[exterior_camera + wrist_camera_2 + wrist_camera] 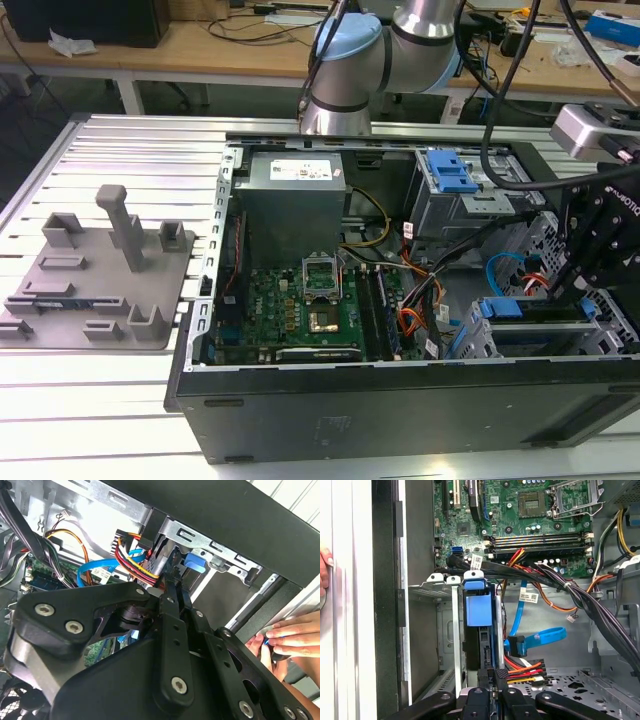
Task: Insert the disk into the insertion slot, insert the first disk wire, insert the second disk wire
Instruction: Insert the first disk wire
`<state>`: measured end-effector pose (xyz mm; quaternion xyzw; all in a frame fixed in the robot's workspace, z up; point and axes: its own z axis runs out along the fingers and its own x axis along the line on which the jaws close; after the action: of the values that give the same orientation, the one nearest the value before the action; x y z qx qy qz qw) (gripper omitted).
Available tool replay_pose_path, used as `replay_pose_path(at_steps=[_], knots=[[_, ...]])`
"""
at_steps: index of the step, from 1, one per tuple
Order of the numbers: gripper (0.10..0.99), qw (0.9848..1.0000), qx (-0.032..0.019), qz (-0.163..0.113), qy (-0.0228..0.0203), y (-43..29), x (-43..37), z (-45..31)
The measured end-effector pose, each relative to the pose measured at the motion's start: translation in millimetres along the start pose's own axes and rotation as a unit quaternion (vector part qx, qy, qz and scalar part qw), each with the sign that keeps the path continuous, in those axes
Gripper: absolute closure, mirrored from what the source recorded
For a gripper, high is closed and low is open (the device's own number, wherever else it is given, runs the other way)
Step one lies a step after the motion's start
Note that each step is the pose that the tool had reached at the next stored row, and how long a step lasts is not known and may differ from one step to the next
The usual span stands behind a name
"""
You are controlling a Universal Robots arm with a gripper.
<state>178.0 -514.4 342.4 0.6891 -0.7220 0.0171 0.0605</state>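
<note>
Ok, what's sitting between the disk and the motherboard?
A bundle of black cables runs across the stretch between the disk and the motherboard. That shows in the first wrist view.

One arm (400,40) and one gripper (491,673) are counted. One case (400,405) is logged on one slatted table (100,425). Inside it, one motherboard (275,310), one CPU socket (532,501) and one power supply (295,195) are counted. One disk (475,607) and one slot (455,635) are noted. Cables are tallied as one light-blue cable (542,637), one red-black bundle (525,669) and one orange cable (410,322). Several blue latches are counted. One grey fixture (95,285) is logged. Two hands are seen.
</note>
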Motion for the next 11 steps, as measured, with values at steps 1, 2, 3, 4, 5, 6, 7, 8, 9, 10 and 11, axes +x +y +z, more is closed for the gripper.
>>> replay_pose_path(at_steps=[1, 2, 3, 4, 5, 6, 7, 8, 9, 10, 11], knots=[[0.925, 1.0000, 0.0000, 0.000, 0.0000, 0.0, 0.0, 0.4], [0.925, 1.0000, 0.0000, 0.000, 0.0000, 0.0, -0.1, 0.6], [0.925, 1.0000, 0.0000, 0.000, 0.0000, -0.1, -0.1, 1.2], [0.925, 1.0000, 0.0000, 0.000, 0.0000, -0.1, -0.2, 1.8], [0.925, 1.0000, 0.0000, 0.000, 0.0000, -0.2, -0.3, 2.6], [0.925, 1.0000, 0.0000, 0.000, 0.0000, -0.2, -0.3, 2.9], [0.925, 1.0000, 0.0000, 0.000, 0.0000, -0.2, -0.4, 3.3], [0.925, 1.0000, 0.0000, 0.000, 0.0000, -0.2, -0.5, 4.1], [0.925, 1.0000, 0.0000, 0.000, -0.0001, -0.3, -0.5, 5.3], [0.925, 1.0000, 0.0001, 0.000, 0.0002, -0.4, -0.6, 5.9], [0.914, 1.0000, 0.0001, 0.000, -0.0001, -0.4, -0.6, 6.1]])
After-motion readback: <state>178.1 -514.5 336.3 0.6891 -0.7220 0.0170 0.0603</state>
